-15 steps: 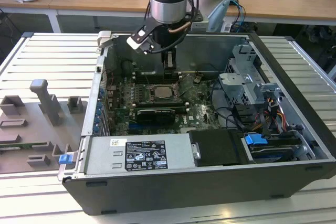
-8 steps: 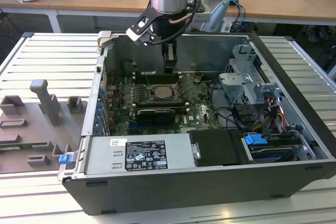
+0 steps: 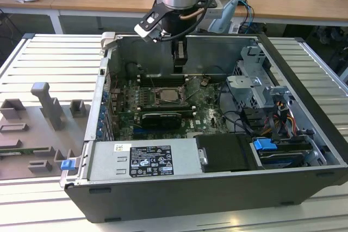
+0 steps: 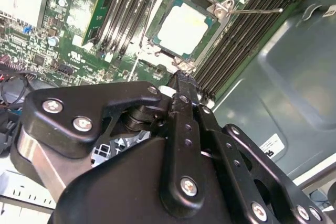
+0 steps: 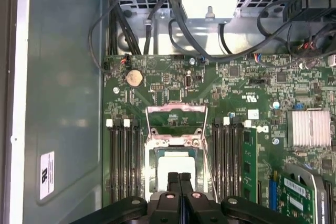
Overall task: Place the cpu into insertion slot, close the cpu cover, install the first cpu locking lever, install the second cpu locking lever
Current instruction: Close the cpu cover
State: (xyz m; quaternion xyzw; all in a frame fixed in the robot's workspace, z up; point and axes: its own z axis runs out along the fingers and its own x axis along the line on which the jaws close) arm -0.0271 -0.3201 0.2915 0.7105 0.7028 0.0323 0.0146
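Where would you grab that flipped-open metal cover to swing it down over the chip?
By its free cross-bar, the edge farthest from the chip, coming from above. The cover is a thin frame with a cut-out middle, flipped open and hinged beside it, so that far bar probably gives most leverage.

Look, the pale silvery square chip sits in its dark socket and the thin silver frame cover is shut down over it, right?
Not quite. The pale silvery square cpu does sit in the dark square insertion slot. But the thin silver frame cpu cover is open, swung up off the chip, as the first wrist view shows.
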